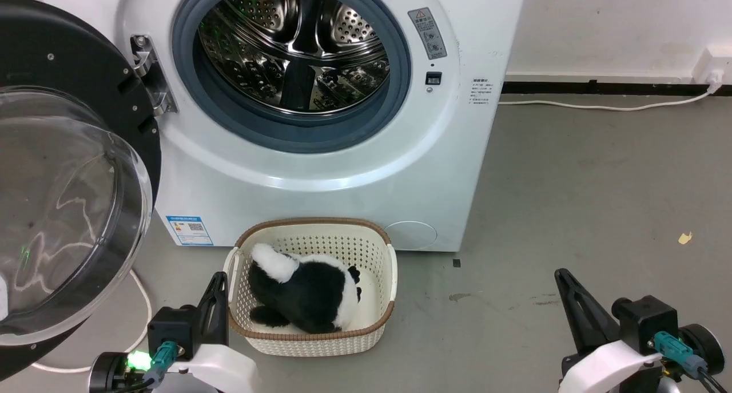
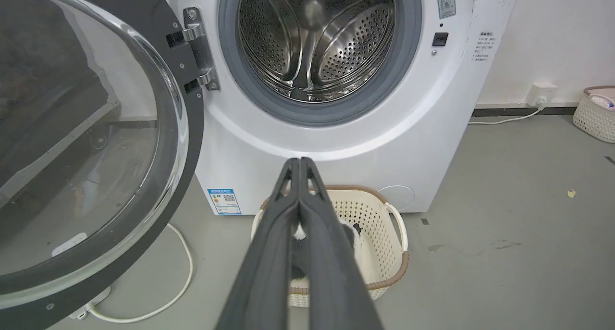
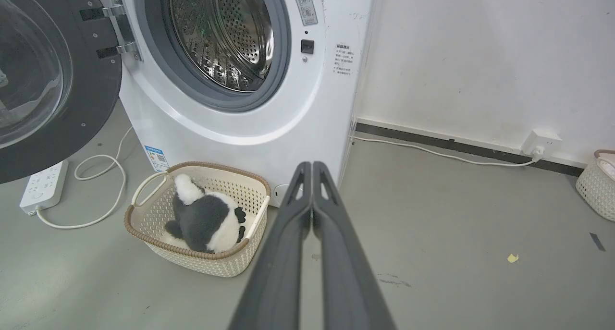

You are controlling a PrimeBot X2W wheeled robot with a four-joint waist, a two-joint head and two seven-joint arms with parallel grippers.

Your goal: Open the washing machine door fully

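Left gripper (image 2: 300, 161), right gripper (image 3: 312, 164) both closed, basket (image 1: 313, 225) holding panda plush (image 1: 309, 293) before machine (image 1: 343, 187), washing machine door (image 1: 68, 198) swung open

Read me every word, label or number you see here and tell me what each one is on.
Nothing reads clearly.
Grey warning sticker, white washing machine front: triangle sign, print too small.
Blue-edged label, machine's lower left: QR code, print blurred.
Black-print sticker, machine's right edge: too small.
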